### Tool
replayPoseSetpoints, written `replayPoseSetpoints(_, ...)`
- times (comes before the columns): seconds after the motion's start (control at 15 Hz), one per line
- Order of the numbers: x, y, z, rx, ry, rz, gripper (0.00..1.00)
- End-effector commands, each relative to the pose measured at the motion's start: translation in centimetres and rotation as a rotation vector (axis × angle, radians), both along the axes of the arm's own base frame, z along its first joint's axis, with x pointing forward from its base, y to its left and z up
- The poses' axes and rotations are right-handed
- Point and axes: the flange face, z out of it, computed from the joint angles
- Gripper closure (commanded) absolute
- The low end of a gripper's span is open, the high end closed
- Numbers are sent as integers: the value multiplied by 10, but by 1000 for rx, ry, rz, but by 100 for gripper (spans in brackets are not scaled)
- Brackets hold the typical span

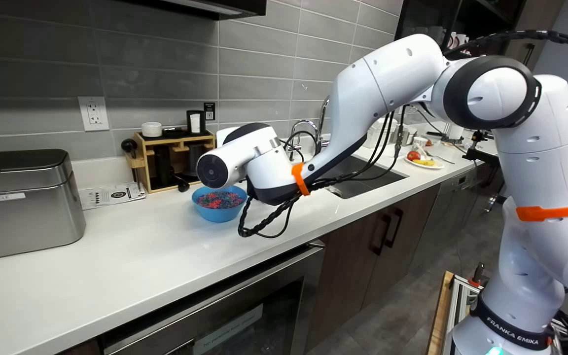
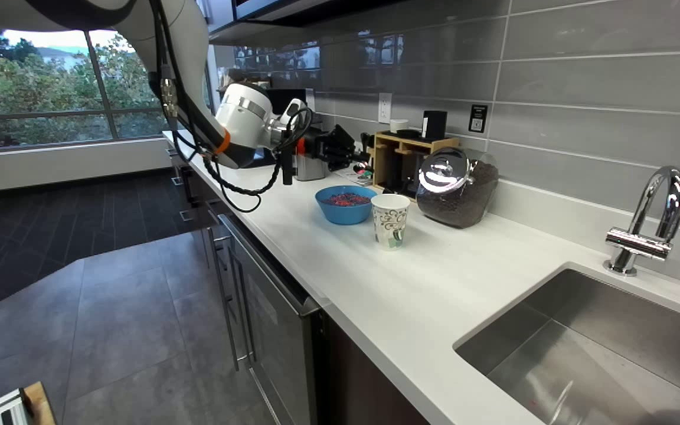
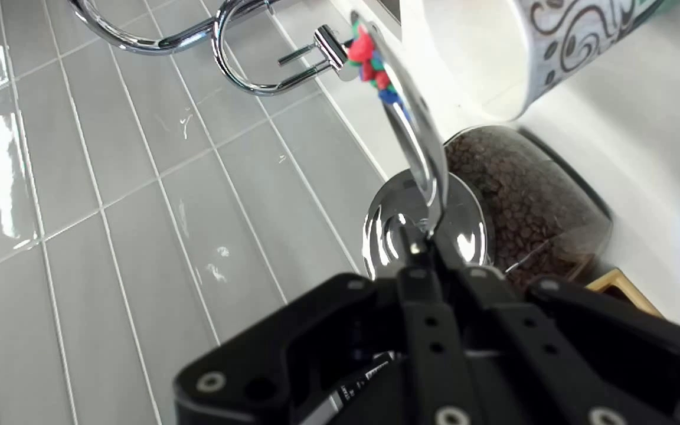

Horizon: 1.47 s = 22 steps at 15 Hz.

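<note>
A white counter (image 2: 393, 301) runs along a grey tiled wall (image 2: 588, 82).

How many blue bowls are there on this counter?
1. The blue bowl stands on the counter near the patterned paper cup, with colourful bits inside. All three views show it; others might be hidden behind the arm.

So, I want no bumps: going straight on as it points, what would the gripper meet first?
Probably the clear jar, whose lid shows beyond the gripper and its spoon in the wrist view, though depth is unclear.
</note>
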Motion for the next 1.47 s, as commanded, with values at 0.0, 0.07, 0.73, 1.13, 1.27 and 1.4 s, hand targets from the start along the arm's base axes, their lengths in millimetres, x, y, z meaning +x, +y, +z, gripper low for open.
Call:
replayPoseSetpoints(0.0,7,-21,-10,-19,-16,-23,99)
replayPoseSetpoints(0.07,9,-26,-12,-16,-22,-33,99)
replayPoseSetpoints(0.73,20,-42,-16,25,-185,-112,99)
replayPoseSetpoints(1.13,32,-45,-26,43,-247,-135,99)
replayPoseSetpoints(1.27,37,-48,-27,41,-260,-141,99)
replayPoseSetpoints(1.4,41,-51,-28,41,-273,-152,99)
